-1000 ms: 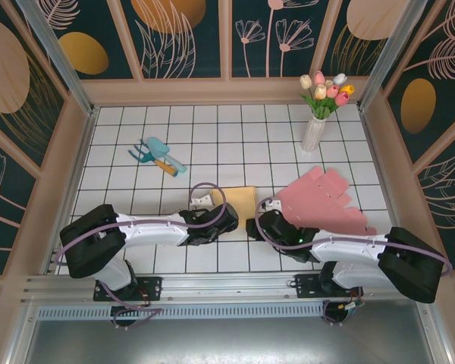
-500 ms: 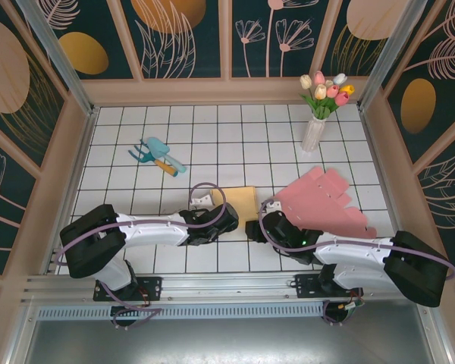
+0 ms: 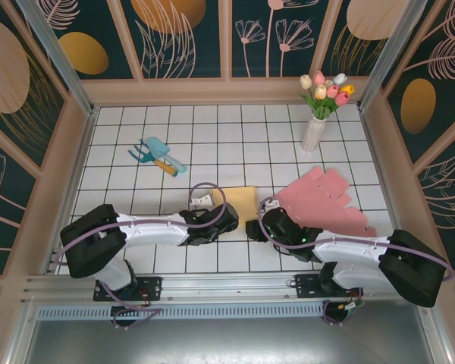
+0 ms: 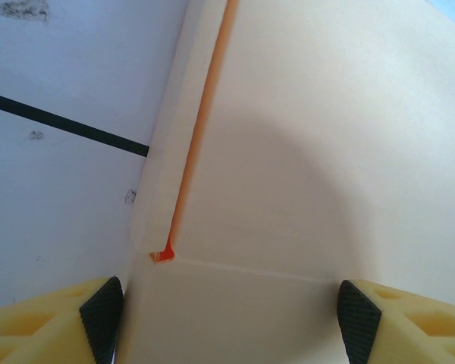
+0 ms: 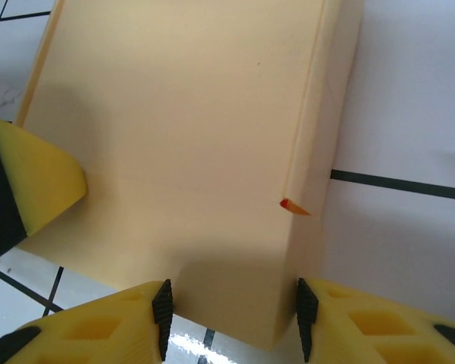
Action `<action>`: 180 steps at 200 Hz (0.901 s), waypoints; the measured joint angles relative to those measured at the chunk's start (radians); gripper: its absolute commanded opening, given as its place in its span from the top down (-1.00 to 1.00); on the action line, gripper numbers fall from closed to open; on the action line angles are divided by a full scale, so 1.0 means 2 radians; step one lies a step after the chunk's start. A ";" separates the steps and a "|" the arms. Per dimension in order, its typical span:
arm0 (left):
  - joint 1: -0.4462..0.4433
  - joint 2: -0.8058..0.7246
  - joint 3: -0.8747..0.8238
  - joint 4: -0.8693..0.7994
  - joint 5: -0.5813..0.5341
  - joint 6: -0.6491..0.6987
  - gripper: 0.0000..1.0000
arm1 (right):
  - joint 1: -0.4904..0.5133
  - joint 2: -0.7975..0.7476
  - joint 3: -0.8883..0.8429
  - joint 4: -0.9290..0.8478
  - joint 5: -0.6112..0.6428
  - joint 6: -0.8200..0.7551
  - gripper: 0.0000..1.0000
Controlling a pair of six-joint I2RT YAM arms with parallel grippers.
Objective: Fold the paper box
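Tiled table [image 3: 121, 152], near edge: right end effector [image 5: 231, 311] is closing on the paper box [image 3: 243, 199], left end effector [image 4: 227, 318] straddles it wide (grip unclear), probably bracing.

This is a robot lab's staged test cell. The left arm [image 3: 148, 227] and right arm [image 3: 349, 250] are bolted to an aluminium rail [image 3: 227, 283] along the near edge of a white gridded worktop [image 3: 212, 129]. Printed floral panels [image 3: 182, 34] in wooden frames wall off the other three edges. A vase of tulips [image 3: 316, 129] near the far right corner adds a homely touch.
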 measured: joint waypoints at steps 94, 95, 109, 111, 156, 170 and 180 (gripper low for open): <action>0.001 0.001 0.000 -0.002 -0.006 0.000 -0.51 | -0.001 -0.002 0.000 0.001 -0.017 0.000 0.08; 0.001 0.001 0.000 -0.002 -0.007 0.000 -0.51 | -0.001 -0.002 0.000 0.001 -0.017 0.000 0.08; 0.001 0.001 0.000 -0.002 -0.007 0.000 -0.51 | -0.001 -0.002 0.000 0.001 -0.012 -0.002 0.13; 0.001 0.001 0.000 -0.001 -0.007 0.000 -0.51 | -0.001 -0.002 0.000 0.001 -0.011 -0.003 0.13; 0.001 0.002 0.000 0.001 -0.007 0.000 -0.51 | -0.001 0.004 0.000 0.005 -0.006 -0.020 0.18; 0.001 0.003 0.000 0.002 -0.007 0.000 -0.51 | -0.001 0.005 0.000 0.007 -0.004 -0.023 0.19; 0.001 0.003 0.000 0.002 -0.008 0.000 -0.50 | -0.001 0.005 -0.001 0.010 -0.002 -0.023 0.19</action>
